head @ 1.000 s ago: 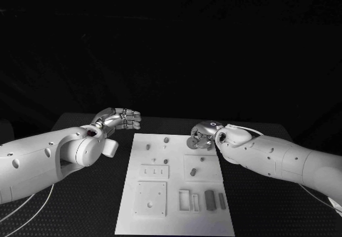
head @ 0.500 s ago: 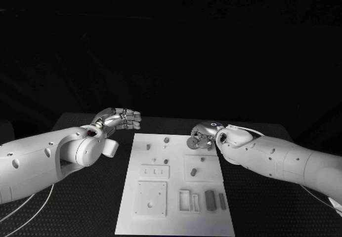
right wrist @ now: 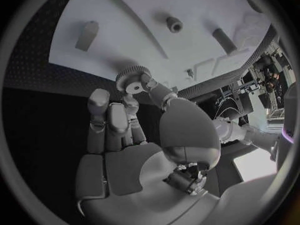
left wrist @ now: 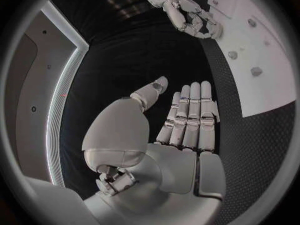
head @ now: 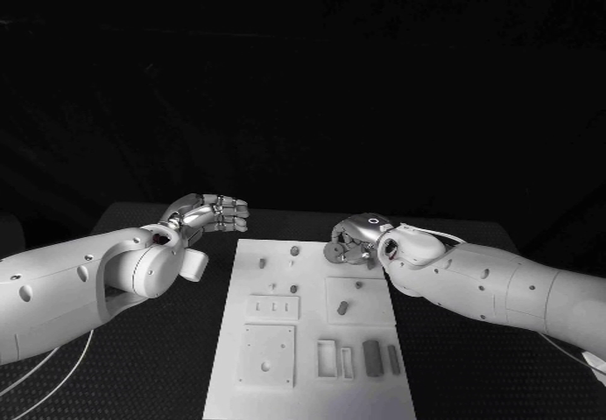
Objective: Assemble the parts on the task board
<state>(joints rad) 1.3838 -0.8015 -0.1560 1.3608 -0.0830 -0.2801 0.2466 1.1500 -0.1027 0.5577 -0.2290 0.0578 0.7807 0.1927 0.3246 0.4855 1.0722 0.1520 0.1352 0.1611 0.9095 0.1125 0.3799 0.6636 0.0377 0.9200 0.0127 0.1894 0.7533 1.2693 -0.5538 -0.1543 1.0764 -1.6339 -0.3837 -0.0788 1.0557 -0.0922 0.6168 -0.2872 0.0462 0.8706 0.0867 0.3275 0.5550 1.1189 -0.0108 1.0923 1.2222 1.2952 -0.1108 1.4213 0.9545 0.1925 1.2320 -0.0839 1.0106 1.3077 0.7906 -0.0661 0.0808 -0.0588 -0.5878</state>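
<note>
Right robot hand [head: 352, 244] (holding gear [right wrist: 132, 82]) at task board's [head: 312, 385] far edge.

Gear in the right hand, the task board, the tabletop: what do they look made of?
Small toothed gear pinched in the right hand: matte grey, moulded-looking teeth, probably plastic, though metal can't be ruled out. White task board: flat, matte, with crisp recessed pockets, likely plastic or painted plate. Black table: fine dotted texture, looks like a rubber or foam mat.
</note>
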